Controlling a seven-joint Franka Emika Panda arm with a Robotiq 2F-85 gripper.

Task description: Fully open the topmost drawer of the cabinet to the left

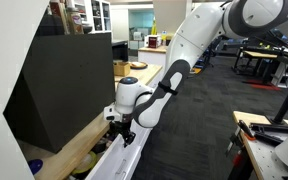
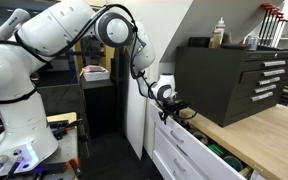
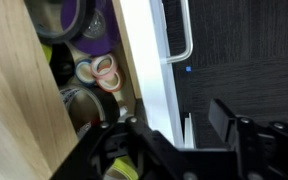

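Dark floor (image 1: pixel 199 130) beside the cabinet (image 2: pixel 184 152); I see my gripper (image 3: pixel 169 125) spread wide, straddling the front of the topmost drawer (image 3: pixel 144 60), tape rolls (image 3: pixel 104 72) just inside.

exterior views: opposite ends of the cabinet (image 1: pixel 79 140) (image 2: pixel 269 130), mid-range, both showing it | wrist view: close above the topmost drawer (image 3: pixel 144 50)
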